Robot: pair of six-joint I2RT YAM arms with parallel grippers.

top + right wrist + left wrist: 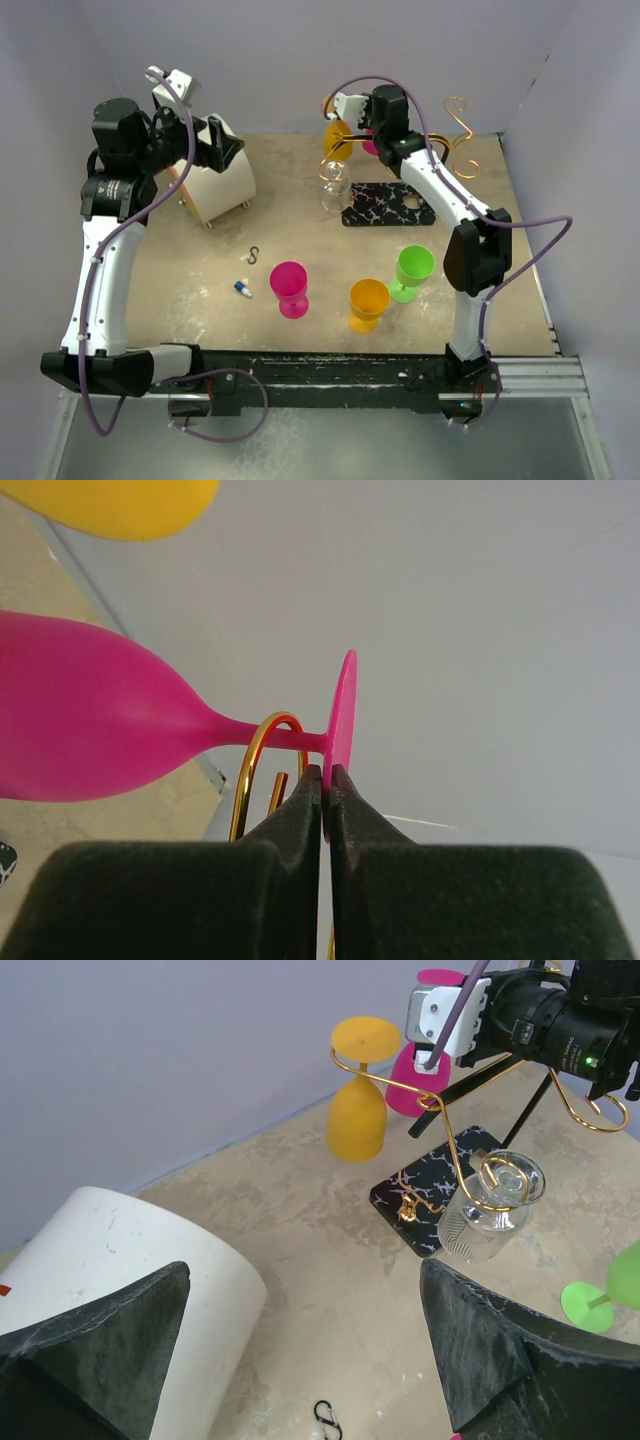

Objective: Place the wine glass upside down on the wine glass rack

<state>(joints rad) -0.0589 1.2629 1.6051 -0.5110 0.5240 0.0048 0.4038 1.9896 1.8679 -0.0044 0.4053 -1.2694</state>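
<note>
Your right gripper [326, 772] is up at the wine glass rack [385, 207]. Its fingers are pressed together w/ the tips clamped on the foot rim of the pink wine glass [90, 720]. That glass hangs upside down on the rack, foot up and bowl down, w/ its stem lying in a curl of the gold wire (the right wrist view shows the wire looping just under the stem).

An orange glass [357, 1110] hangs next to it on the same frame, also inverted. A clear glass [490, 1210] hangs from a spiral lower down, by the left edge of the black marbled base.

Your left gripper [305, 1270] holds nothing. Its fingers [110, 1350] are spread wide apart, and it hovers above the table [300, 220] right by the white cylinder [120, 1250], well apart from the rack.

Closer to the arm bases, 3 more glasses stand upright on the table: a second pink glass [290, 288], a second orange glass [367, 303] and a green glass [412, 268]. A small black S-hook [254, 255] and a tiny blue-and-white item [243, 289] (too small to tell what it is) lie just left of them.
</note>
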